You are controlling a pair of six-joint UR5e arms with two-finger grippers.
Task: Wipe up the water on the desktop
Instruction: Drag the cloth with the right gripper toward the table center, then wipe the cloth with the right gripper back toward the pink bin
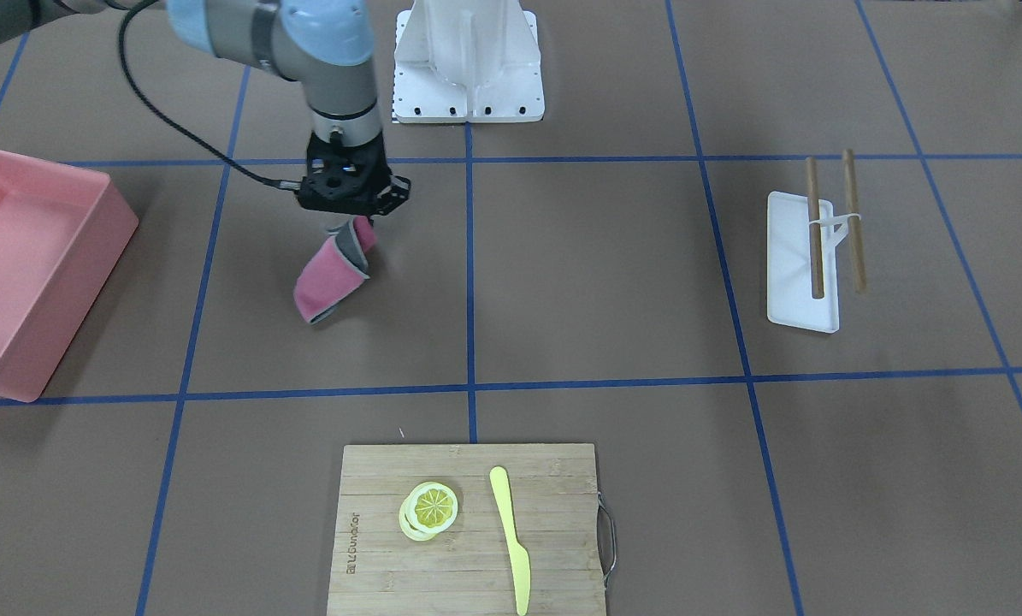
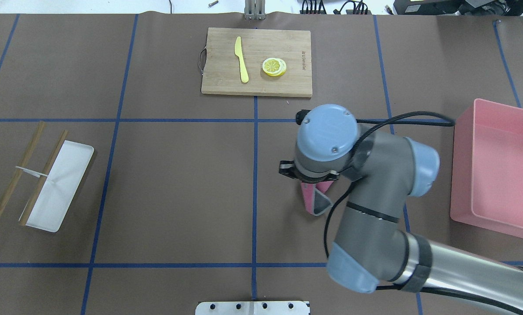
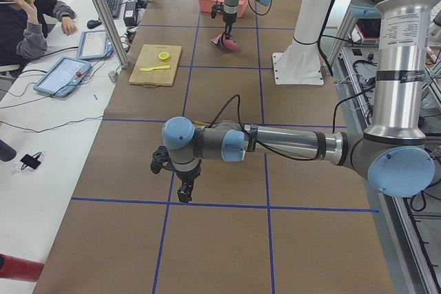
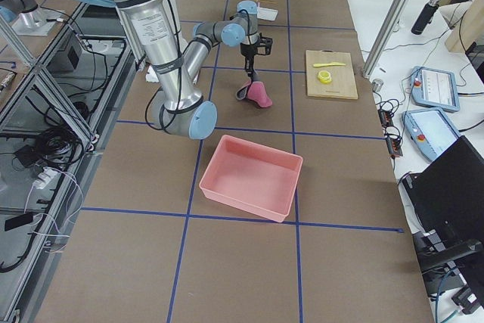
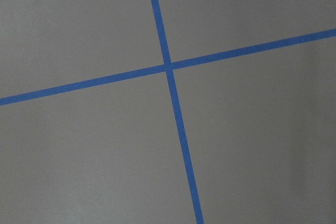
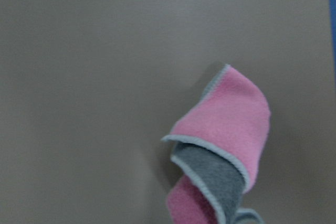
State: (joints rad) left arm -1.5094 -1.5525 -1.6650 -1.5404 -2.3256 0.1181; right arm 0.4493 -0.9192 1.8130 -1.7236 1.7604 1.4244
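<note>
The desktop is a wide brown surface crossed by blue tape lines; I see no water on it. My right gripper points down and is shut on the upper end of a pink and grey cloth. The cloth hangs folded below it, its lower end at or close to the desktop. It also shows in the overhead view and the right wrist view. My left gripper shows only in the exterior left view, low over a blue tape line. I cannot tell whether it is open or shut.
A pink bin stands on the robot's right side of the cloth. A bamboo cutting board holds a lemon slice and a yellow knife. A white tray with chopsticks lies on the robot's left side.
</note>
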